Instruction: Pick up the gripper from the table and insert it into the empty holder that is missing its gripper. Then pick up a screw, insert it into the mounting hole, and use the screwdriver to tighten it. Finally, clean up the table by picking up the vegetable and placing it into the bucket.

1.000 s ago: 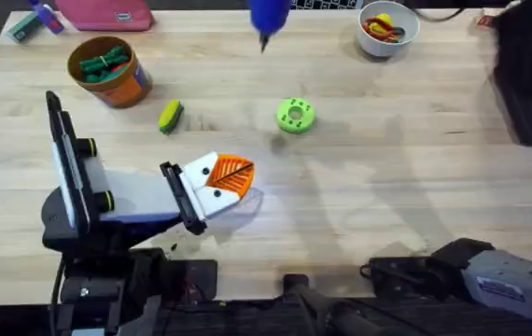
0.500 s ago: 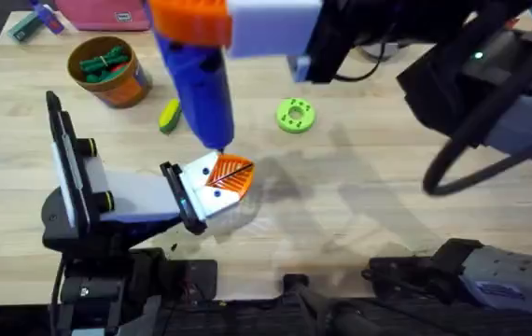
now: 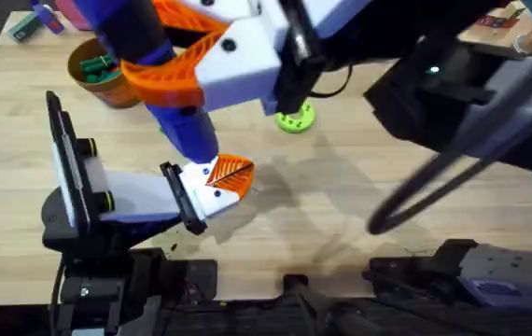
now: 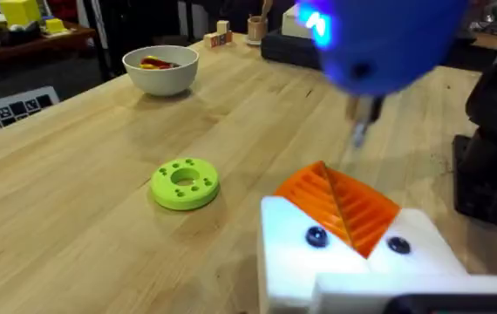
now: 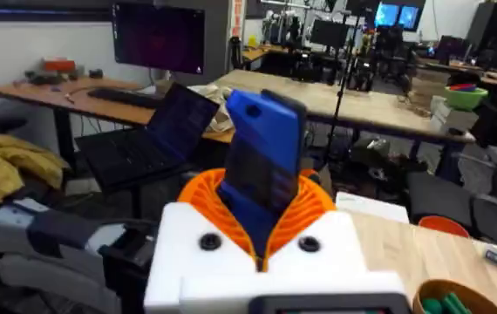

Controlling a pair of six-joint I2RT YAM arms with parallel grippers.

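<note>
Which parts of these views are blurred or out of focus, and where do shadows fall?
Overhead: the right end effector holding the screwdriver looms large and blurred, with soft shadows on the table. Left wrist: the screwdriver is a blurred blue mass, the holder sharp. Right wrist: the background room is soft.

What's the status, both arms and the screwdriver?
Right end effector shut on screwdriver, raised above table. Left end effector low, tip hovering above it. Holder unobstructed.

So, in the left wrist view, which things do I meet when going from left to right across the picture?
White bowl → the holder → left end effector, whose orange pads are closed → the screwdriver, hanging just above it.
</note>
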